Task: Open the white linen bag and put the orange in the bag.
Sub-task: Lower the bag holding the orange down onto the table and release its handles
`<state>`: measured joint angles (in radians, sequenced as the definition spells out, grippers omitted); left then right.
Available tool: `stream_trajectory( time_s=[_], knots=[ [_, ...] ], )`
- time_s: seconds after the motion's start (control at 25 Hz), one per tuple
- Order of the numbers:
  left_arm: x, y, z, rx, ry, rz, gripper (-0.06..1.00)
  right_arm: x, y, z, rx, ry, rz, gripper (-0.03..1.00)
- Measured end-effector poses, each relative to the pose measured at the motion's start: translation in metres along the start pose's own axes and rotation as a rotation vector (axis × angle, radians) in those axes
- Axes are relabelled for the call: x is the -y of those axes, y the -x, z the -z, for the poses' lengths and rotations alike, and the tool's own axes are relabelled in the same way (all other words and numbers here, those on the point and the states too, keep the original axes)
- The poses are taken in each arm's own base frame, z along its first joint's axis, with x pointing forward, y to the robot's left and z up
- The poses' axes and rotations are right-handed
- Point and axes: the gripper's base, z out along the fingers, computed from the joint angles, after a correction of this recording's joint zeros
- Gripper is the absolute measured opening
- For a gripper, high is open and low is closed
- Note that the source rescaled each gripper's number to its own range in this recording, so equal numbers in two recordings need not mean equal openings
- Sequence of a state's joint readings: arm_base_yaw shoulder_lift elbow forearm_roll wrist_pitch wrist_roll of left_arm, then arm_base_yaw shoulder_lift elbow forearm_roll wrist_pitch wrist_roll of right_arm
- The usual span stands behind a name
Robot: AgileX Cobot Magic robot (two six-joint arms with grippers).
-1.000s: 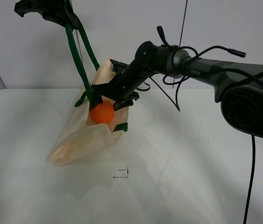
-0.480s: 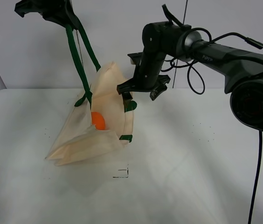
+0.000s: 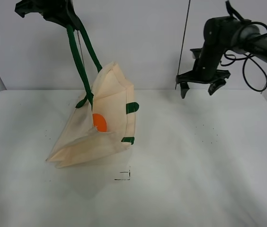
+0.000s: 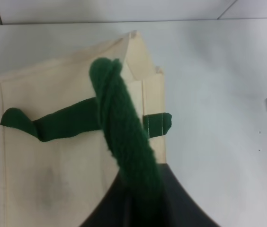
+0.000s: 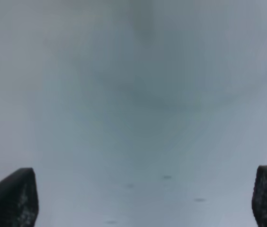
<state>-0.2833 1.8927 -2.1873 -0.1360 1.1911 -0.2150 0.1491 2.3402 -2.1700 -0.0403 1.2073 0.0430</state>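
The left tool [image 3: 70,20] hangs high above the far left part of the counter [image 3: 195,161]. It is pressed together on the dark green strap handles [image 3: 79,61] [image 4: 124,137], which run taut from it down to the white linen bag [image 3: 112,101] [image 4: 53,165].

The bag sits in the left half of the counter, nearer the far edge than the near one. Its lifted rim is pulled up and its lower end lies slumped on the counter. Its mouth gapes toward the right, and two green tabs [image 3: 132,107] show on that side.

The orange [image 3: 100,122] lies inside the bag, partly hidden by a fold of cloth. A small black mark [image 3: 124,176] is on the counter just nearer than the bag.

Well apart from the bag, the right tool [image 3: 200,88] [image 5: 138,198] hangs above the far edge, toward the far right corner. Its fingers [image 5: 10,198] are spread wide with nothing between them. The right wrist view shows only bare counter beneath.
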Motion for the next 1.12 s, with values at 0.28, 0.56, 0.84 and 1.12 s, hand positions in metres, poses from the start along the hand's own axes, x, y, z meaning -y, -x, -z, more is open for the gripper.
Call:
stream_trajectory(
  time_s=[0.28,0.56,0.84,1.12],
  knots=[
    [0.000,0.000,0.000,0.000,0.000,0.000,0.00,0.036,-0.001,-0.001,-0.005,-0.018,-0.065,1.00],
    [0.000,0.000,0.000,0.000,0.000,0.000,0.00,0.034,-0.021,0.016,-0.048,-0.011,-0.062,1.00],
    [0.000,0.000,0.000,0.000,0.000,0.000,0.00,0.033,-0.117,0.076,-0.172,-0.021,-0.050,1.00],
    [0.000,0.000,0.000,0.000,0.000,-0.001,0.00,0.029,-0.244,0.134,-0.177,-0.020,-0.049,1.00]
  ],
)
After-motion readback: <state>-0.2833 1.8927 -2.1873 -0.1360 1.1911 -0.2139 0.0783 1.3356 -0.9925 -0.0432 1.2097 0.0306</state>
